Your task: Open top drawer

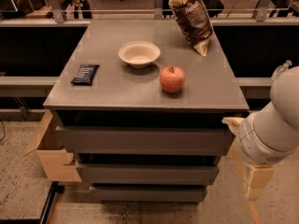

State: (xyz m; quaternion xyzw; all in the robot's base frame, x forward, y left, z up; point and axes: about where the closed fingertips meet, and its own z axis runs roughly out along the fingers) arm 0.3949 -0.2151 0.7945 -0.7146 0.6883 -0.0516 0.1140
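The top drawer (145,141) is the widest grey panel, right under the cabinet's tabletop (117,90), with a dark gap above its flat front. Two narrower grey drawers (147,173) sit below it. My white arm (273,125) comes in from the right edge. The gripper (253,181), with beige parts, hangs by the cabinet's right front corner, level with the drawers. One beige tip (232,122) lies close to the top drawer's right end; whether it touches is unclear.
On the tabletop stand a white bowl (139,53), a red apple (172,78), a dark snack bar (85,73) and a brown chip bag (193,17). An open cardboard box (49,155) sits on the floor left of the cabinet. A railing runs behind.
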